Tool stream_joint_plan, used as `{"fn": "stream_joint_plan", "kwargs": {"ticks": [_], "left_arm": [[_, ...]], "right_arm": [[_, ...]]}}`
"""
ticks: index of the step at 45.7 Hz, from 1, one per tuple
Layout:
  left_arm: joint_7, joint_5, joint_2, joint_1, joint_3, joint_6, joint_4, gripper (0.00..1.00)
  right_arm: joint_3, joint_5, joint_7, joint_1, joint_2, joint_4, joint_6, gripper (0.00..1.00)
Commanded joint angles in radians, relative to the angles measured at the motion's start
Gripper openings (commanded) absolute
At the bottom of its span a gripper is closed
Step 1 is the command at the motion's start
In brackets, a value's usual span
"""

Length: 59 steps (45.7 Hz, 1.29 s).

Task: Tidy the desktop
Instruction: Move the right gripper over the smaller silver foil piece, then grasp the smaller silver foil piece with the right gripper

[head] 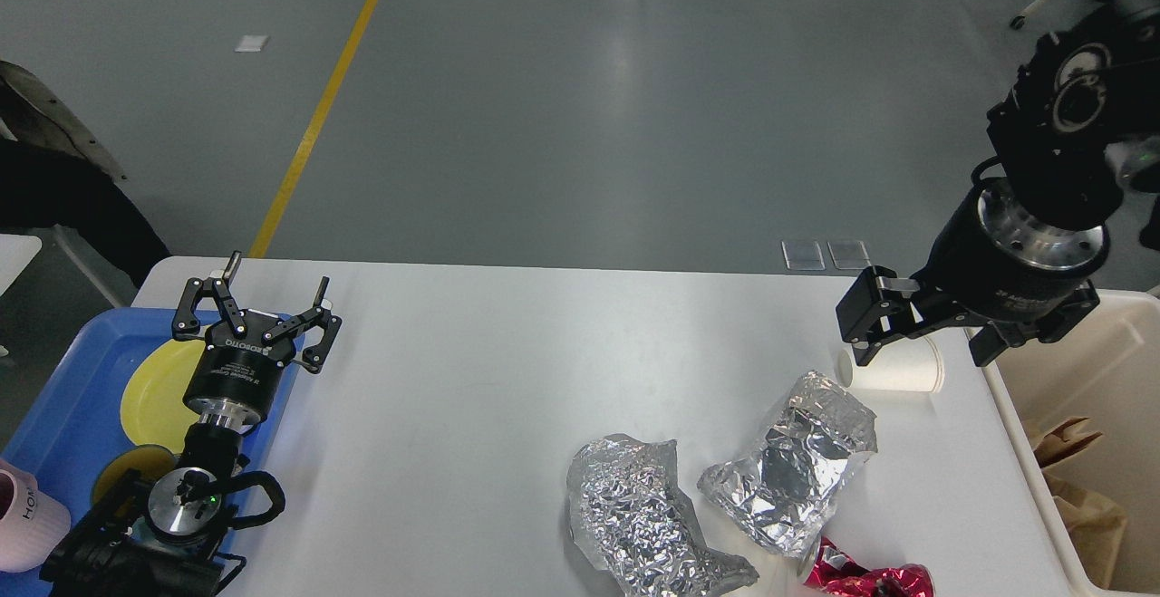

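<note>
Right gripper [923, 348]: jaws spread wide, nothing held. One finger appears at the base end of a white paper cup [893, 370], the other at the cup's mouth end, toward a cream bin [1022, 416]. The cup lies on its side; the finger toward the bin is clear of it, but whether the other finger touches it cannot be told. The gripper points down toward the desktop [489, 398] at the far right corner, its wrist and arm rising to the upper right.

Left gripper [257, 309]: jaws released and spread, nothing between them. It points away from the camera, over the left edge of the desktop where a blue tray [63, 398] overlaps it. Its arm runs back to the lower left corner of the view.

The desktop is the white surface with rounded corners spanning the view between the two grippers. It lies under the right gripper and to the right of the left gripper.

Near the cup, toward the camera, lies a crumpled silver foil bag [791, 461]. A second foil bag [639, 515] lies just to its left, the two nearly touching. A red foil wrapper [861, 579] lies at the near edge, partly cut off by the frame.

The tray holds a yellow plate [159, 393], partly hidden by the left gripper. A pink cup [27, 515] stands at the tray's near left. The bin stands beside the right edge of the desktop and contains brown paper [1078, 488].
</note>
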Motion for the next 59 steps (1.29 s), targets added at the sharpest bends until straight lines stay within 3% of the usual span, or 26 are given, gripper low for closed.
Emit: {"fn": "stream_joint_plan", "kwargs": {"ticks": [1,17,35,41,43,48,51,59], "left_arm": [[0.0,0.0,0.0,0.0,0.0,0.0,0.0,0.97],[0.002,0.0,0.0,0.0,-0.002,0.0,0.0,0.97],[0.002,0.0,0.0,0.0,-0.002,-0.002,0.0,0.97],[0.002,-0.001,0.0,0.0,-0.002,0.0,0.0,0.97],[0.002,0.0,0.0,0.0,-0.002,0.0,0.0,0.97],[0.002,0.0,0.0,0.0,0.0,0.0,0.0,0.97],[0.002,0.0,0.0,0.0,0.0,0.0,0.0,0.97],[0.002,0.0,0.0,0.0,0.0,-0.002,0.0,0.97]], "right_arm": [[0.002,0.016,-0.007,-0.198,-0.004,-0.078,-0.122,0.95],[0.04,0.055,-0.009,-0.708,0.129,-0.336,-0.344,0.94],[0.106,0.107,-0.009,-0.978,0.211,-0.636,-0.355,0.91],[0.123,0.107,-0.009,-1.012,0.22,-0.663,-0.357,0.77],[0.128,0.107,-0.009,-1.021,0.22,-0.664,-0.358,0.64],[0.128,0.107,-0.009,-1.033,0.222,-0.664,-0.358,0.18],[0.129,0.112,-0.007,-1.035,0.222,-0.666,-0.367,0.0],[0.132,0.179,-0.007,-1.053,0.223,-0.67,-0.435,0.0]]}}
